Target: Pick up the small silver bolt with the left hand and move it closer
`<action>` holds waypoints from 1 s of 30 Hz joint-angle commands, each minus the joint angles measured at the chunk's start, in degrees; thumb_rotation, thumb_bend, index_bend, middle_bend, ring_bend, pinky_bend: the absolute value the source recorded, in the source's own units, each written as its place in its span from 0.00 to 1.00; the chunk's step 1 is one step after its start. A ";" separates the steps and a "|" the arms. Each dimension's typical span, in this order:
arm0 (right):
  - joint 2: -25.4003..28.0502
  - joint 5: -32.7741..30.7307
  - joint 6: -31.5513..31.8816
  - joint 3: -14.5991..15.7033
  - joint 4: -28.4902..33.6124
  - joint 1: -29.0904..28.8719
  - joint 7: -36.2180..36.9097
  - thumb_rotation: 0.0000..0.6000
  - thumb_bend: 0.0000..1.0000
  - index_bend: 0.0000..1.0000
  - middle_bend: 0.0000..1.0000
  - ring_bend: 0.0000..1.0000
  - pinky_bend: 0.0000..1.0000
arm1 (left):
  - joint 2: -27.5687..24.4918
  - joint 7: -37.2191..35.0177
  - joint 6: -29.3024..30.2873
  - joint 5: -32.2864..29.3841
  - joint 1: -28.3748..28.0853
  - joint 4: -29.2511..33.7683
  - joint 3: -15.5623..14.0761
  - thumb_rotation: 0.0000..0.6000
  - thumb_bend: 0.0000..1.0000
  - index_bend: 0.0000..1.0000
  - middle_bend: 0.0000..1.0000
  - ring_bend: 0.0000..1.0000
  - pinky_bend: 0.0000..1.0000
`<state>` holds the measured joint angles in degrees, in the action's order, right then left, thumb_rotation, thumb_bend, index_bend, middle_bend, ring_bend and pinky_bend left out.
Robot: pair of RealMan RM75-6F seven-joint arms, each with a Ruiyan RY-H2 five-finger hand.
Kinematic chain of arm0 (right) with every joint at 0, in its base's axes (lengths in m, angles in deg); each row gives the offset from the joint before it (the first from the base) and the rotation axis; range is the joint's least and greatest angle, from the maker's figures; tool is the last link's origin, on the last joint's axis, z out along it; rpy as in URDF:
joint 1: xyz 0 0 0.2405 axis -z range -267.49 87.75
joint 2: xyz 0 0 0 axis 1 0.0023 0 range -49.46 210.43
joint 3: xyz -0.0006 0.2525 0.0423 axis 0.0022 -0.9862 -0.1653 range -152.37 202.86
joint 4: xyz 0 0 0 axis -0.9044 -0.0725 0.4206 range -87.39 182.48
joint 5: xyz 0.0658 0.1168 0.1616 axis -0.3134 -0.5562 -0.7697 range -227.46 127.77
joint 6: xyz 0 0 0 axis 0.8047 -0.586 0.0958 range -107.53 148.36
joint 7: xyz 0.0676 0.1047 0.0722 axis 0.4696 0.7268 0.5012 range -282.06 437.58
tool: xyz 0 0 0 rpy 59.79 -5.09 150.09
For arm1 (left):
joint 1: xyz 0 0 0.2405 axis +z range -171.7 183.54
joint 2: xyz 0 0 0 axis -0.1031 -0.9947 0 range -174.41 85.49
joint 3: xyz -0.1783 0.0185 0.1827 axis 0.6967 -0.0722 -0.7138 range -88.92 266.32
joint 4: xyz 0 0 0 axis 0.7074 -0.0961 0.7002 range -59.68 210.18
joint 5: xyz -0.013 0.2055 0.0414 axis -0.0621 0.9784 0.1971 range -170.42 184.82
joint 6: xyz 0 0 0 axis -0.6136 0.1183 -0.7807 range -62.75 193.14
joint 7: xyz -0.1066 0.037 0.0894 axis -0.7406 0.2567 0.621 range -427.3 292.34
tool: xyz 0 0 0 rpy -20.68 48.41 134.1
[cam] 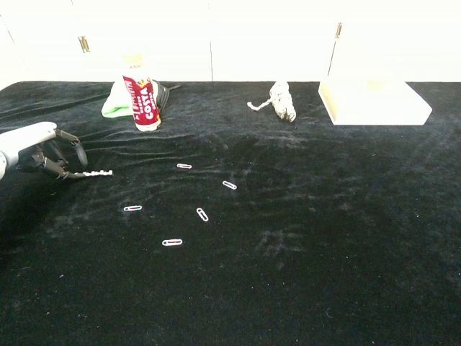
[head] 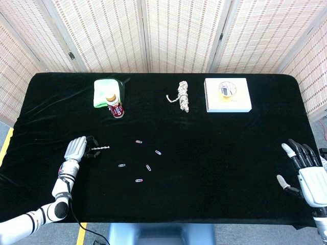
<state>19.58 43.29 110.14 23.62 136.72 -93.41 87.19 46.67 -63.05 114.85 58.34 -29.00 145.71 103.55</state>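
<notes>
The robot's left hand [cam: 39, 153] is cut off by the chest view's left edge, and its dark fingertips [cam: 63, 173] hide the near end of the small silver bolt [cam: 97, 173]. Whether they grip it cannot be told. The right hand [head: 308, 173] runs off the head view's right edge.

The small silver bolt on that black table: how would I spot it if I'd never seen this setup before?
Start at the red-labelled bottle near the table's far left, then come toward the robot to where its left hand rests on the cloth. The small silver bolt lies at that hand's fingertips. It is a straight, bumpy rod, longer than the looped paper clips scattered to its right.
</notes>
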 commanded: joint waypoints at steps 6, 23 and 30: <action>0.09 -0.45 -0.20 -0.12 0.31 0.03 -0.15 1.00 0.33 0.00 0.00 0.00 0.00 | 1.97 -0.19 -2.10 -0.92 -0.84 -3.78 -0.37 1.00 0.34 0.50 1.00 1.00 1.00; 0.14 -1.73 -1.25 -0.55 0.57 -0.21 -0.39 1.00 0.33 0.00 0.00 0.00 0.00 | 3.58 0.24 -3.16 -1.05 -1.58 -7.79 -0.35 1.00 0.49 0.63 1.00 1.00 1.00; 0.18 -1.94 -1.63 -0.58 0.80 -0.31 -0.71 1.00 0.33 0.00 0.00 0.00 0.00 | 2.80 -0.54 -1.88 0.18 -0.86 -6.63 -0.30 1.00 0.51 0.77 1.00 1.00 1.00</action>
<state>19.77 41.34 108.52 23.04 137.51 -93.71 86.49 49.62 -63.46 112.74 58.32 -30.02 138.86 103.26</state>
